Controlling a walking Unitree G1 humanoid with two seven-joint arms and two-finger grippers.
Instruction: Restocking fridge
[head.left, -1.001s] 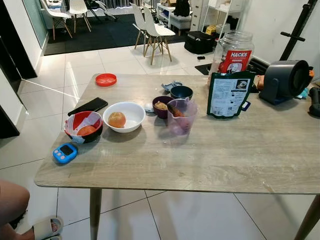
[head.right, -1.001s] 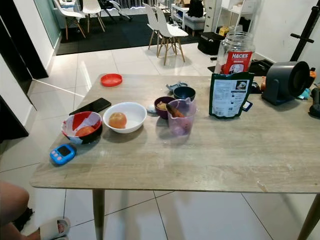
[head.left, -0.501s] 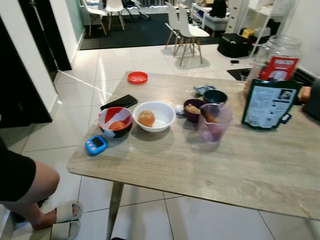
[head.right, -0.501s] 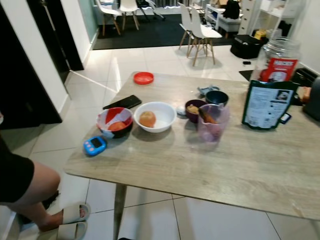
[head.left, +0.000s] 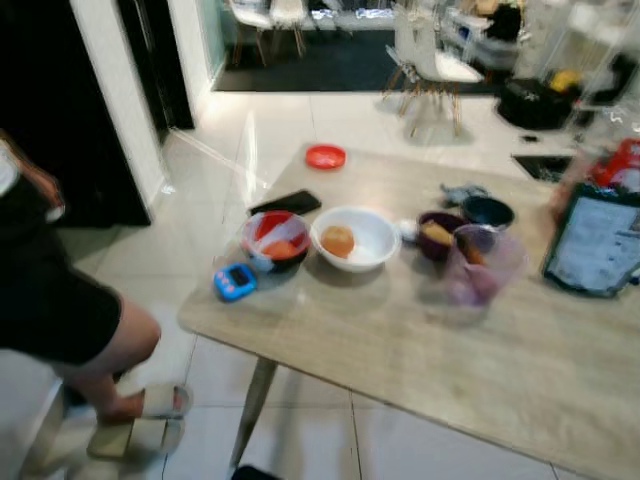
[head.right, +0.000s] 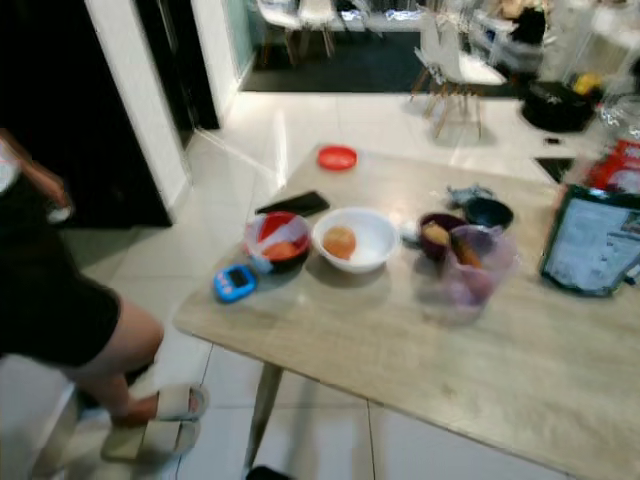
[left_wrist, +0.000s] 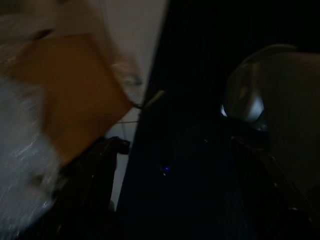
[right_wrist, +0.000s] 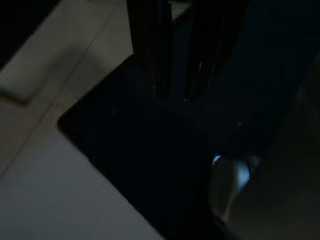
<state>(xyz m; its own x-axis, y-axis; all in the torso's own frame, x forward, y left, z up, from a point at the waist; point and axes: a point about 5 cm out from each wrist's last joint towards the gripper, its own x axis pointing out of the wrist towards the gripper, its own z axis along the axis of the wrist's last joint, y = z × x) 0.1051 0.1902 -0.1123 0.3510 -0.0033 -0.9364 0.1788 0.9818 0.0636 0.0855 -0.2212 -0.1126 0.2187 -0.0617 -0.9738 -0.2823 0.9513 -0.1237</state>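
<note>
A wooden table (head.left: 400, 340) holds the food. A white bowl (head.left: 352, 265) contains an orange fruit (head.left: 339, 241). Left of it a red bowl (head.left: 277, 238) holds paper and something red. A purple bowl (head.left: 438, 222) with food, a dark blue bowl (head.left: 488, 211) and a clear pinkish jug (head.left: 478, 266) stand to the right. A black pouch (head.left: 603, 243) stands at the far right. Both arms hang idle. The left wrist view is dark, with a brown cardboard shape (left_wrist: 65, 90). My right gripper (right_wrist: 172, 75) hangs over my dark base.
A person stands at the left by the table's corner, one leg (head.left: 90, 330) and both slippers (head.left: 140, 420) in sight. A blue timer (head.left: 236, 282), a black phone (head.left: 286, 203) and a red lid (head.left: 325, 156) lie on the table's left part. White chairs (head.left: 430, 60) stand beyond.
The whole picture has swung and blurred, so the camera moved; the table now sits further right and the person at the left shows more. The things on the table keep their places.
</note>
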